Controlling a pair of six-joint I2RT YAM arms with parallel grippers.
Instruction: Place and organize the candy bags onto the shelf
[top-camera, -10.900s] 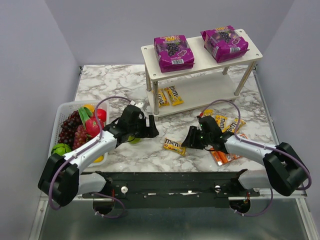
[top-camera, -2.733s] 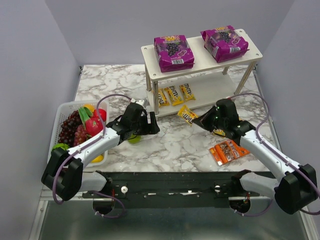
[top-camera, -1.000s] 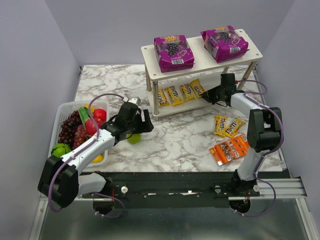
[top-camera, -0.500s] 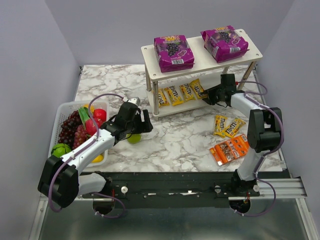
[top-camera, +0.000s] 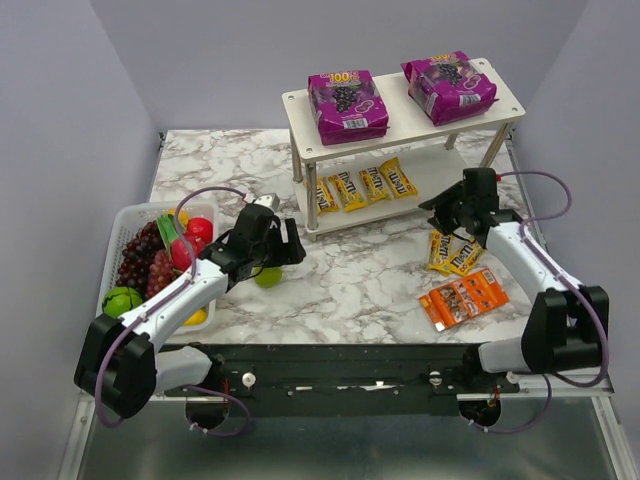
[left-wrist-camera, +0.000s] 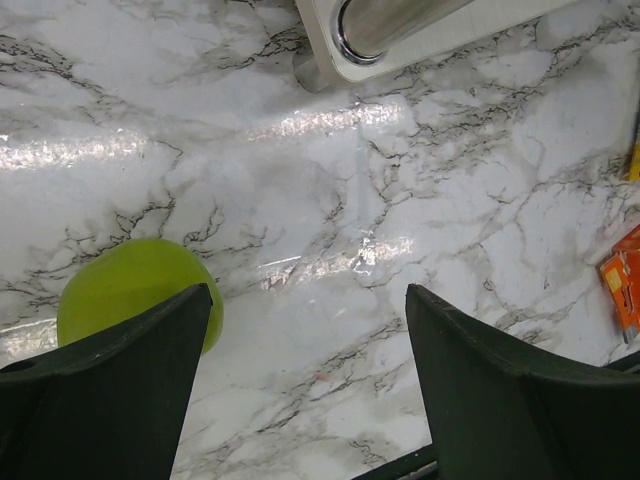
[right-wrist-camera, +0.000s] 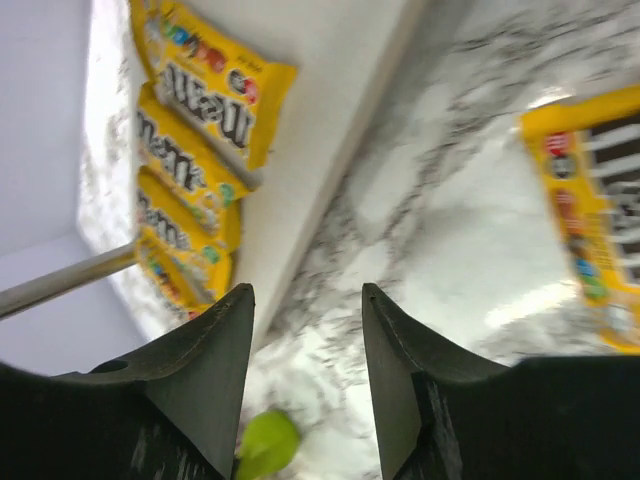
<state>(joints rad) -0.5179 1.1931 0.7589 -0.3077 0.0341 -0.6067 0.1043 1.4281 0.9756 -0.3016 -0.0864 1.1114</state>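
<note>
The white shelf (top-camera: 300, 100) carries two purple candy bags (top-camera: 347, 105) (top-camera: 449, 87) on its top tier. Several yellow packets (top-camera: 373, 184) lie in a row on its lower tier, and the right wrist view shows them as well (right-wrist-camera: 213, 88). Two more yellow packets (top-camera: 452, 253) lie on the marble, with a flat orange pack (top-camera: 463, 298) nearer the front. My right gripper (top-camera: 438, 207) (right-wrist-camera: 308, 295) is open and empty, just off the shelf's front right. My left gripper (top-camera: 289, 250) (left-wrist-camera: 310, 300) hangs open over bare marble, beside a green fruit (left-wrist-camera: 130, 290).
A white fruit basket (top-camera: 127, 215) full of fruit stands at the left. The green fruit (top-camera: 268, 277) lies loose on the marble near the left gripper. A metal shelf leg (left-wrist-camera: 380, 25) is just ahead of the left gripper. Grey walls close in on the left, back and right.
My right gripper has opened, left a yellow packet on the lower tier, and drawn back from the shelf toward the front right. The left arm has stayed still.
</note>
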